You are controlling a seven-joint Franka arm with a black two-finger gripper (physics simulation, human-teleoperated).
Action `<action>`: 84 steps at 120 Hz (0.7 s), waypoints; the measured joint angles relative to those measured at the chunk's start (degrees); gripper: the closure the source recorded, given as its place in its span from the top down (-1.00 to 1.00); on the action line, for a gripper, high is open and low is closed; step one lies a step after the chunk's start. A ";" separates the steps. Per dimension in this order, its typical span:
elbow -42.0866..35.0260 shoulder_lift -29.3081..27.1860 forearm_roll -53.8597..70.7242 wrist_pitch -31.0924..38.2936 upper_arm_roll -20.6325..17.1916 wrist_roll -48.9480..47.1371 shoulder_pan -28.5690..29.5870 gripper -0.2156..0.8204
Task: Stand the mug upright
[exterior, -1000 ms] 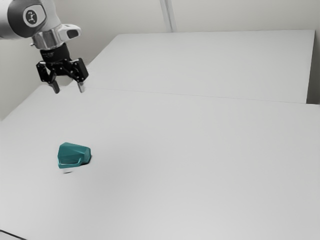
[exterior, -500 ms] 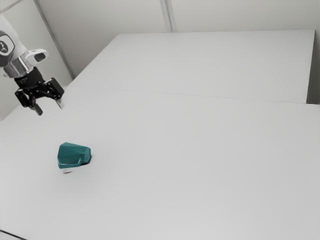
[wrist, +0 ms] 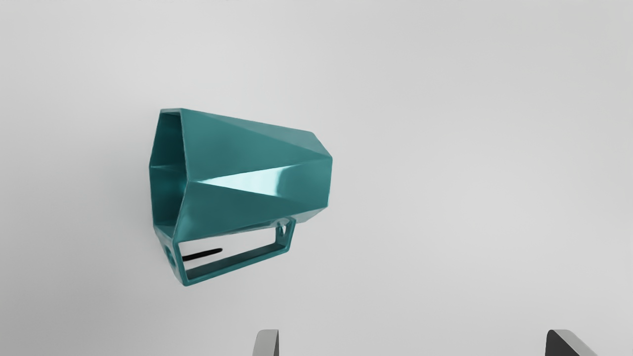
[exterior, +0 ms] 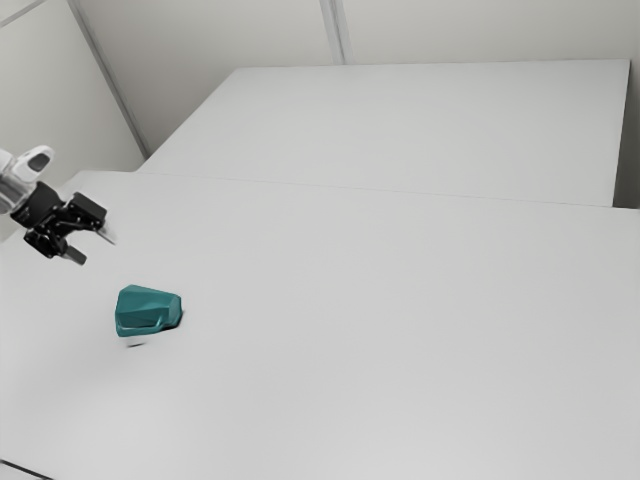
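One mug lies on its side on the table. The gripper hangs near it, spread wide

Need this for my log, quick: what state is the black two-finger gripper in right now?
Black two-finger gripper: open, holding nothing; the teal faceted mug lies on its side, not between the fingers.
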 joint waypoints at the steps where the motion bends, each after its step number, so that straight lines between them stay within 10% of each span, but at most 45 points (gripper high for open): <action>1: -0.13 0.02 -0.25 0.06 0.01 0.31 0.15 0.55; 84: -5.73 8.46 -16.70 1.37 0.87 21.75 9.33 0.55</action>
